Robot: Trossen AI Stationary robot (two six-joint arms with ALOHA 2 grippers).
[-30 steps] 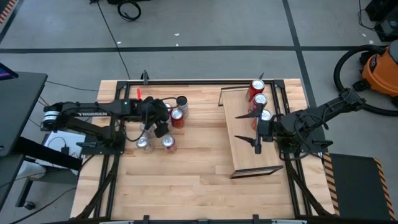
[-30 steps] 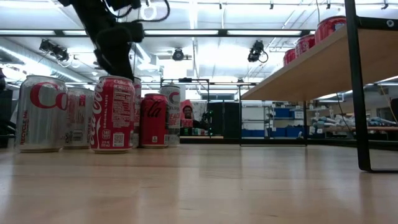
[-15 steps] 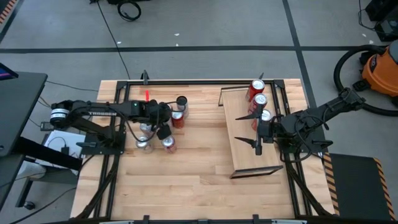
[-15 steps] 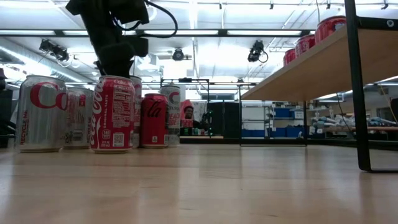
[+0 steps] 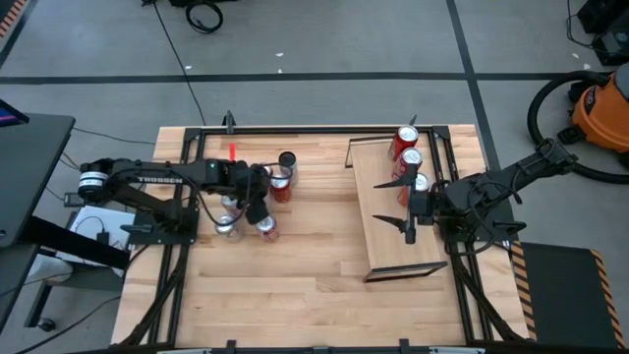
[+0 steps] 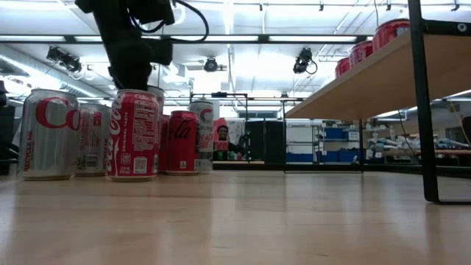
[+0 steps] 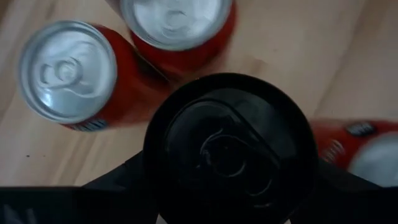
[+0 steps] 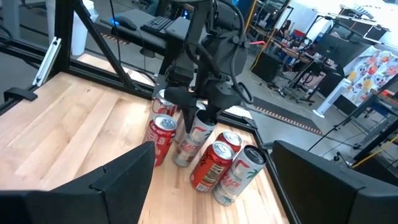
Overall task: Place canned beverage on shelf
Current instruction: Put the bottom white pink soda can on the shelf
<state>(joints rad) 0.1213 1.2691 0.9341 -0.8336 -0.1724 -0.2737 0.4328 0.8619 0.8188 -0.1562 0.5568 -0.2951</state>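
Left gripper (image 5: 257,197) poised over can cluster near table's left edge, directly above black-topped can (image 7: 230,146); fingers straddle it, apparently for top-down grab, but grip not confirmed: cannot tell if closed on it. Red cans (image 7: 81,78) crowd close beside, so vertical approach likely chosen to avoid knocking neighbours.

Shelf (image 5: 393,221) raised board by table's right edge; three cans (image 5: 408,157) already lined up along its far end, near end bare for next.

Right gripper (image 5: 407,208) waits above shelf, fingers spread wide, empty.
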